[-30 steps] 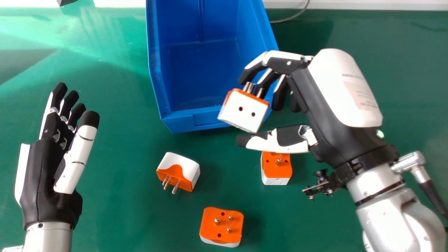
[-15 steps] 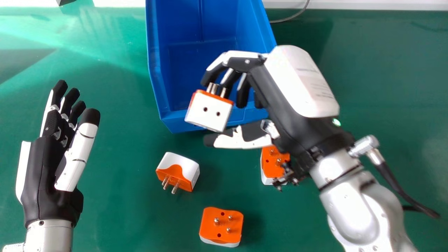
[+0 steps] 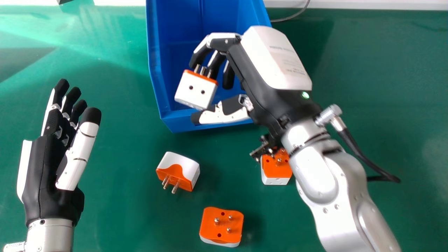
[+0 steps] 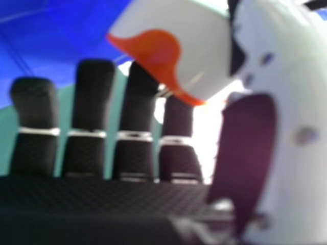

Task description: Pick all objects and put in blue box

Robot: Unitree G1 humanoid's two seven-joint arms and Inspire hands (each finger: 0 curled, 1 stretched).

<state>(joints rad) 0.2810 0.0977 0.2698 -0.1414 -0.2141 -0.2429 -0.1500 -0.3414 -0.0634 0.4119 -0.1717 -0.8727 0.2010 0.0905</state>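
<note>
Bent fingers [image 3: 198, 58] and the thumb [image 3: 224, 117] of the right hand [image 3: 257, 87] pinch a blocky white-and-orange hard plastic plug adapter [image 3: 196, 90], its metal pins [image 3: 203, 71] upward, above the near end of the open blue plastic box [image 3: 155, 66]. It should be light, stiff and a little slippery on its smooth faces; a grip across the broad body, clear of the pins, looks best. Three similar adapters lie on the green tabletop [image 3: 122, 168], and the left hand [image 3: 42, 171] is at the head view's left. Compared with the earlier frames, the held adapter has swung leftward, then forward over the box; the loose three have stayed put.
</note>
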